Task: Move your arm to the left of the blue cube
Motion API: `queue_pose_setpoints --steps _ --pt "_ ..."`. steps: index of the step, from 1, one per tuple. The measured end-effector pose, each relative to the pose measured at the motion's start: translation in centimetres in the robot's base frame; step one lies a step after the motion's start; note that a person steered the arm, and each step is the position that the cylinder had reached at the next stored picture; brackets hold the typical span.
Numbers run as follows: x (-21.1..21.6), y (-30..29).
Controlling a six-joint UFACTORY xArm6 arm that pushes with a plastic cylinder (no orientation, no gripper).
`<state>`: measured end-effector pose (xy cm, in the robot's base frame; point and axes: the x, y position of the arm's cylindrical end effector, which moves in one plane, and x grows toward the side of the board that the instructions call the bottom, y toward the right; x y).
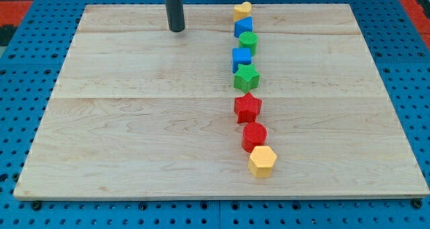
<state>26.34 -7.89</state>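
A pale wooden board lies on a blue pegboard bench, and nearly all of its left half is bare. A single crooked file of small plastic blocks runs from the view's top toward the bottom, a little right of centre: a yellow block of unclear shape, a blue block, a green cylinder-like block, the blue cube, a green star, a red star, a red cylinder and a yellow hexagonal block. The upper five crowd together, touching or nearly so.

The dark rod stands upright near the top edge, my tip resting well apart from the blocks, up and to the view's left of the blue cube. It has no jaws to spread or press together, and it carries nothing.

The main risk, as I judge it, is mistaking the target: two blue blocks sit close together, and the upper one could be taken for the cube. The other is overshoot. Coming in too far toward the view's right would nudge the cube into its green neighbours and disturb the file. Open board lies all along the cube's left, so a diagonal slide down and rightward meets nothing. The top edge is close behind the tip, so there is little room in that direction.
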Motion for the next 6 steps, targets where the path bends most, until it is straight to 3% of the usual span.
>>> queue_pose_setpoints --steps 6 --pt "-0.57 0.03"
